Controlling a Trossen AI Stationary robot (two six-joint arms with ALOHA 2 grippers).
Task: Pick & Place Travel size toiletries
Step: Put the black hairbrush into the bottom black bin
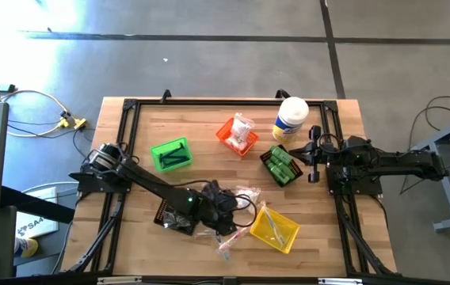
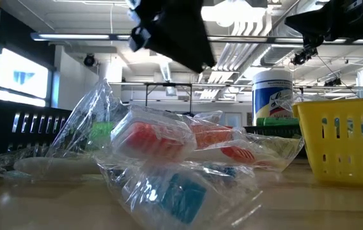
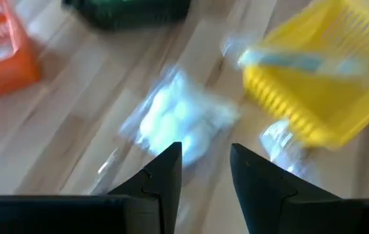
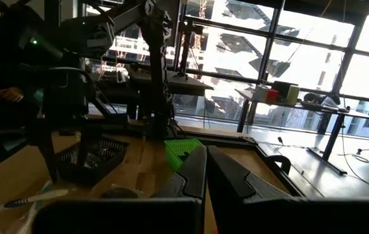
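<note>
My left tool (image 3: 204,170) hovers, fingers apart and empty, over a clear packet (image 3: 175,120) near the counter's front edge. That slippery wrap could slide away as I close. My right tool (image 4: 205,170) waits shut.

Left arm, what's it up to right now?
The left gripper hangs open above a clear-wrapped white packet on the wooden table, beside the yellow bin, holding nothing. The right gripper waits shut near the dark green bin. Loose packets lie unsorted.
</note>
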